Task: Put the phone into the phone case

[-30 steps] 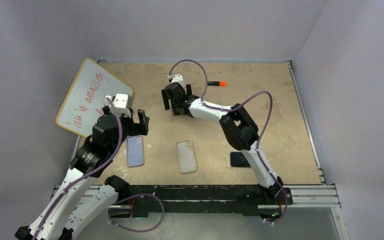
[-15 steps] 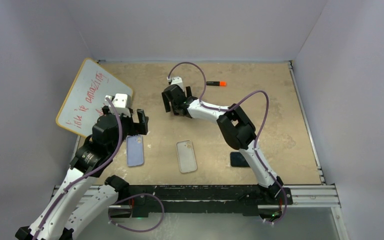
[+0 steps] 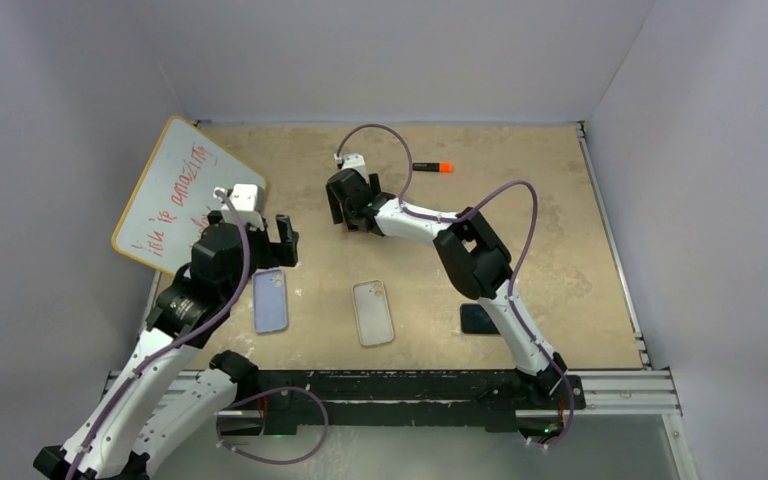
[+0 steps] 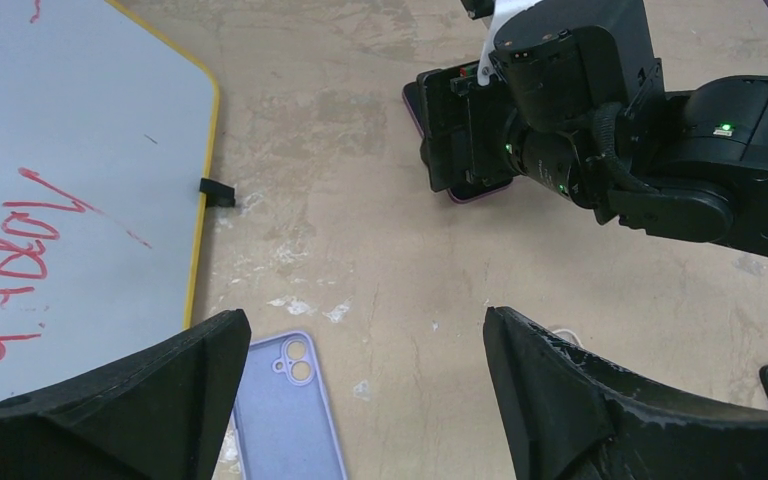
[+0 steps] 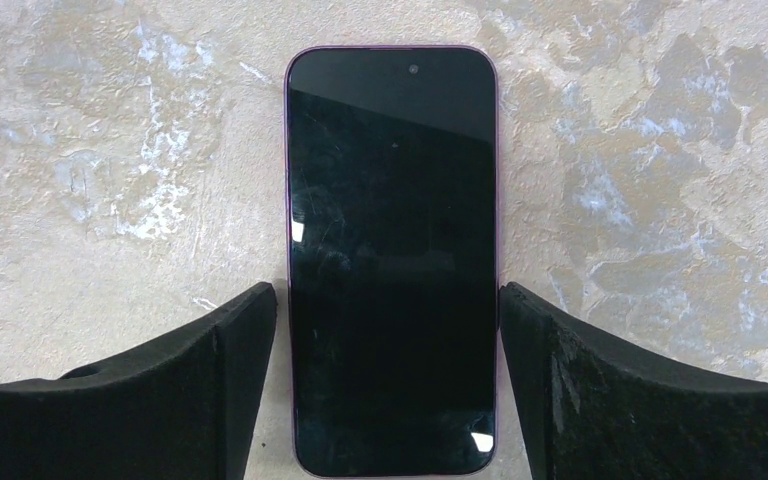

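Observation:
A phone with a black screen and purple edge (image 5: 392,260) lies flat on the table at mid-back. My right gripper (image 5: 388,295) is open and straddles the phone's lower half, one finger close beside each long edge; in the top view the gripper (image 3: 352,202) hides the phone. A lilac phone case (image 3: 270,300) lies at front left, camera holes to the back, and also shows in the left wrist view (image 4: 285,410). My left gripper (image 3: 268,248) is open and empty, hovering just behind that case (image 4: 365,320). A clear case (image 3: 372,312) lies at front centre.
A whiteboard (image 3: 175,190) with red writing leans at the left edge. An orange-capped marker (image 3: 433,167) lies at the back. A dark flat object (image 3: 478,318) lies by the right arm's lower link. The right arm reaches across the middle of the table.
My right gripper has moved slightly down and settled over the phone. The left arm has barely moved. The cases have not moved.

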You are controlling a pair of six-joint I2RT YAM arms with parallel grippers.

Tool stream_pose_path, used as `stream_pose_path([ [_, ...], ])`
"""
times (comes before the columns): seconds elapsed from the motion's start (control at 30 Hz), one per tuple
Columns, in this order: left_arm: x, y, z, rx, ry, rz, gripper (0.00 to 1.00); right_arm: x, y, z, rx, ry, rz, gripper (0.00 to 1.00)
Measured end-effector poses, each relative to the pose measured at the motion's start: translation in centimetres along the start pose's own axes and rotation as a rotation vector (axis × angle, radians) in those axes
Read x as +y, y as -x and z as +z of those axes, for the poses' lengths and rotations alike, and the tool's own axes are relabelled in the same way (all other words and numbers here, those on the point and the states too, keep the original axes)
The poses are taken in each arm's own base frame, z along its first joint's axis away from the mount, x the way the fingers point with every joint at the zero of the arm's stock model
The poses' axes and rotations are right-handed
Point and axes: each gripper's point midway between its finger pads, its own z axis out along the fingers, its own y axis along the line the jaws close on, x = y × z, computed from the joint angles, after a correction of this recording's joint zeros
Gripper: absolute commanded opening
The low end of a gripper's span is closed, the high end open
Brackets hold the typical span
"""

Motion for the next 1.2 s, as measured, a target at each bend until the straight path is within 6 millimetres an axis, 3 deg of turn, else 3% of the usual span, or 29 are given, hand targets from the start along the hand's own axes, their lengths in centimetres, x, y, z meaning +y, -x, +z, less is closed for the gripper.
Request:
stream_pose_path([
  [0.23,-2.3,-0.3,-0.1,0.025,-0.11,-0.071,0.86,-0.3,-0.5,-0.3,-0.002,0.0,0.007,0.67],
  [0.53,-6.3,-2.6,1.3,0.174,-0.265,-0.172,0.74,-4.5,-4.7,-5.4,0.08,-0.046,0.003,0.65],
  [0.73,-8.5,-6.7,3.1,0.326,-0.338,-0.219,0.65,-7.2,-7.9,-9.0,0.136,-0.073,0.044,0.6],
  [1.03,-9.1,-17.2,5.0,0.616,-0.33,-0.294,0.55,-10.7,-12.3,-14.0,0.197,-0.098,0.093,0.57],
  [1.2,-9.6,-19.0,5.5,0.661,-0.344,-0.315,0.52,-11.7,-13.9,-16.0,0.22,-0.082,0.111,0.55],
])
